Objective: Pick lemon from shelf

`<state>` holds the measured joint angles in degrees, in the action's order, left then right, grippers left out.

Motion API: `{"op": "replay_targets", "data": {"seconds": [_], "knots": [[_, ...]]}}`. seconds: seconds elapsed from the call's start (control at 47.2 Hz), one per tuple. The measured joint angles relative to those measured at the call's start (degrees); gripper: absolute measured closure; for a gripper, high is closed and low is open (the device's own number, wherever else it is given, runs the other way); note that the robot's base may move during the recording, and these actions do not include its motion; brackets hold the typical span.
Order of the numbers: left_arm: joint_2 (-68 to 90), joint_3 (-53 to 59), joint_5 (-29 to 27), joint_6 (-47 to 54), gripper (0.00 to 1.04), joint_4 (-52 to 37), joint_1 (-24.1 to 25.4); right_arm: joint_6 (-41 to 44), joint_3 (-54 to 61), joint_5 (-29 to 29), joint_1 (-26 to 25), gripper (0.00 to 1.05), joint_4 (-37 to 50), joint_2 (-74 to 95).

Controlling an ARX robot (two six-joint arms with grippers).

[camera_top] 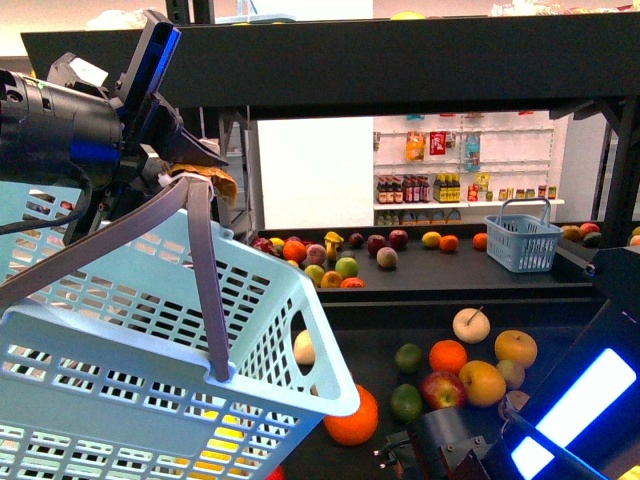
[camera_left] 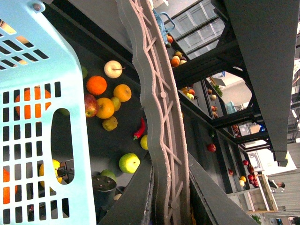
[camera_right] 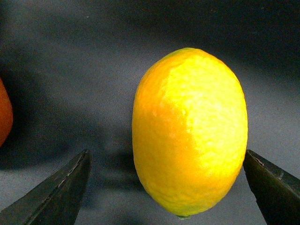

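Black shelf (camera_top: 420, 70) trays carried loose fruit, an orange (camera_top: 448, 356) among it, with white store shelves (camera_top: 465, 160) behind and a small basket (camera_top: 522, 240) on the upper surface. The left jaws were clamped on the handle (camera_top: 200, 260) of a pale-blue basket (camera_top: 150, 340) that blocked much of the view.

From the left wrist, that handle crossed the dark surface and fruit.

From the right wrist, the right jaws stood apart on either side of the lemon (camera_right: 190, 136), upright on the grey surface.

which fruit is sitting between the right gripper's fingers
The bright-yellow oval lemon, on the dark shelf tray, between the open right gripper's fingers. The reddish-orange fruit beside it lies outside them.
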<state>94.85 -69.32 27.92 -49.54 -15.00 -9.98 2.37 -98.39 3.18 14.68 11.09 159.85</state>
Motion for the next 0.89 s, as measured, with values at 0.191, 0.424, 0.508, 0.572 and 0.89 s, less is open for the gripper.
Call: {"op": "replay_targets", "data": {"seconds": [0.191, 0.424, 0.508, 0.572, 0.89], "knots": [[0.0, 0.0, 0.0, 0.0, 0.92, 0.0, 0.0, -0.4, -0.6, 0.0, 0.1, 0.41, -0.3, 0.2], [0.0, 0.0, 0.0, 0.0, 0.92, 0.0, 0.0, -1.1, 3.6, 0.2, -1.2, 0.59, 0.5, -3.4], [0.0, 0.0, 0.0, 0.0, 0.92, 0.0, 0.0, -1.2, 6.3, 0.3, -2.3, 0.60, 1.2, -6.3], [0.0, 0.0, 0.0, 0.0, 0.92, 0.0, 0.0, -1.2, 8.1, 0.3, -3.0, 0.60, 2.0, -8.5], [0.0, 0.0, 0.0, 0.0, 0.92, 0.0, 0.0, -0.1, 18.3, -3.7, -9.6, 0.61, 4.6, -27.3]]}}
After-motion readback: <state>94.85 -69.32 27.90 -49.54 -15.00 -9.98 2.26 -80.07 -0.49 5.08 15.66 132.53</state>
